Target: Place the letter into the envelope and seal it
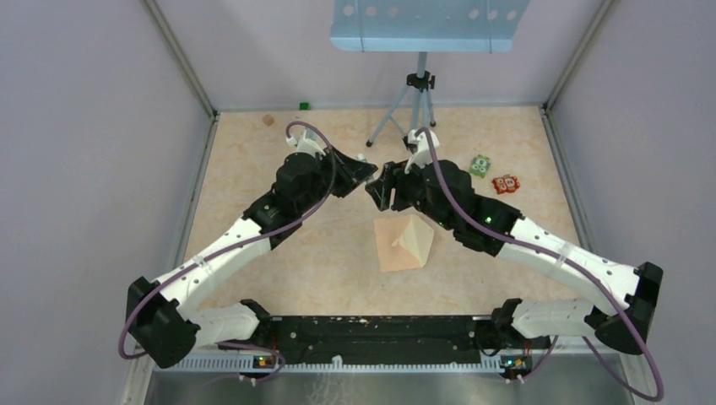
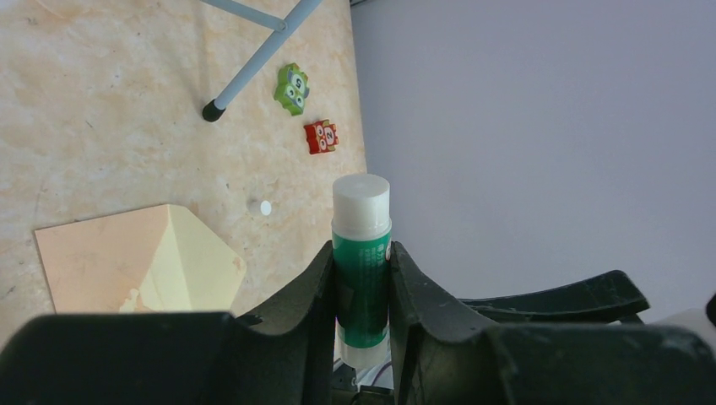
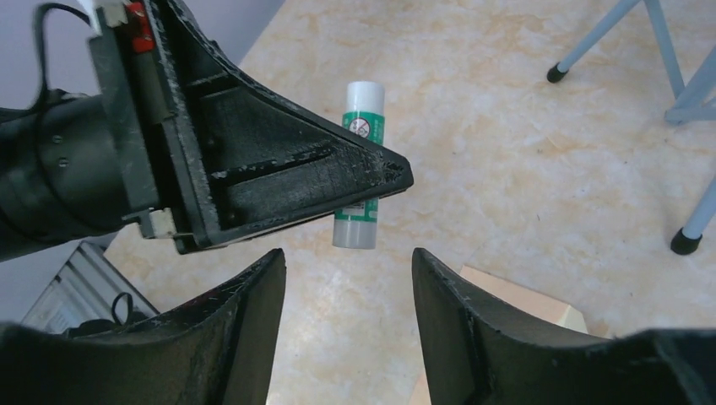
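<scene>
In the overhead view the left gripper sits just left of centre, nearly tip to tip with the right gripper. Their black housings hide most of what is between them.

The left wrist view shows more. The left gripper has its fingers clamped on a glue stick with a green body and a white cap. The stick's lower end shows between the fingers. At the lower left of that view the envelope lies flat on the table. Its open flap, paler in colour, is on the right. The housing cuts off its bottom edge, and I cannot tell whether the letter is tucked in.

From overhead, the envelope lies below the grippers, apart from them.

In the right wrist view the right gripper has its fingers spread with nothing between them. The glue stick hangs just above the gap, its middle covered by a left finger. A corner of the envelope shows at the lower right.
</scene>
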Robot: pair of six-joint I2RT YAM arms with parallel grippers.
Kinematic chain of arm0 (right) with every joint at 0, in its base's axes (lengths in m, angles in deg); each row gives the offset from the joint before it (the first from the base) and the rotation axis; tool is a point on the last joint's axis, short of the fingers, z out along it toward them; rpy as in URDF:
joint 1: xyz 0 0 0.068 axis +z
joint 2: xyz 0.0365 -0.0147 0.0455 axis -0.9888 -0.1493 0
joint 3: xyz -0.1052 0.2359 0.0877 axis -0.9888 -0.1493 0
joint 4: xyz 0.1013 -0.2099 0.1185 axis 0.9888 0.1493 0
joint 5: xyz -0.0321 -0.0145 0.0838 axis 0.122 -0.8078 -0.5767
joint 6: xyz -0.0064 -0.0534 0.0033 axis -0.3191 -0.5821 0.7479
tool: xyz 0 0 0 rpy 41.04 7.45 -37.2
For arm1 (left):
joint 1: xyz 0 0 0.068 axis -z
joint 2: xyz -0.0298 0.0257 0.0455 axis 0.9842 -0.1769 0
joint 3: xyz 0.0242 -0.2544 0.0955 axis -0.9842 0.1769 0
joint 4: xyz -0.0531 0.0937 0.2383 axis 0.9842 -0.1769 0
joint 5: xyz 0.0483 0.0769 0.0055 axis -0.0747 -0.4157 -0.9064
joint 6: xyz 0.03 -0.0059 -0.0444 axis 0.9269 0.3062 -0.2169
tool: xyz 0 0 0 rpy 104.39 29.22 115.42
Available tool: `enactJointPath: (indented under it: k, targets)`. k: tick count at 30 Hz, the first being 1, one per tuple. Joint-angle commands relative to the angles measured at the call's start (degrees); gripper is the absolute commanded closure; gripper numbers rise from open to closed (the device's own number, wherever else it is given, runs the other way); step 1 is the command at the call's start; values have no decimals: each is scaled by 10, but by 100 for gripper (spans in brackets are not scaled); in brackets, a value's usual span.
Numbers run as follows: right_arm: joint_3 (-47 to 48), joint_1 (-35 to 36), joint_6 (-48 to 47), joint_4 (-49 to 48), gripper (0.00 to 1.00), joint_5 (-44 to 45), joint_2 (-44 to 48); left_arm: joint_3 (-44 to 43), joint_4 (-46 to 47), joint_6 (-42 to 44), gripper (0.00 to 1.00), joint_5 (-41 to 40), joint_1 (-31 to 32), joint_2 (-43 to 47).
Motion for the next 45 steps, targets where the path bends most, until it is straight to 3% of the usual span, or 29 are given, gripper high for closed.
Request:
enactJointPath:
  k: [1,6,10,23,31,37,45]
  targets:
    - [40,19,-20,-6,46,54,-25,-25,25,-6,100,-9,2,7]
    - [39,19,-30,-30,50,55,-37,-24,27,-7,100,-1,2,10]
    - [43,20,-38,-37,59,56,-50,-20,29,-6,100,0,3,17]
    - [48,18,-61,-39,64,39,-64,-19,29,4,100,10,2,34]
    - [30,-13,-45,-52,81,-12,-45,-19,40,20,100,44,2,34]
    - [-13,-86,15,-93,100,-153,-7,-19,64,93,100,61,2,43]
    - [-98,-179,152,-253,100,-425,30,-20,139,233,100,150,2,66]
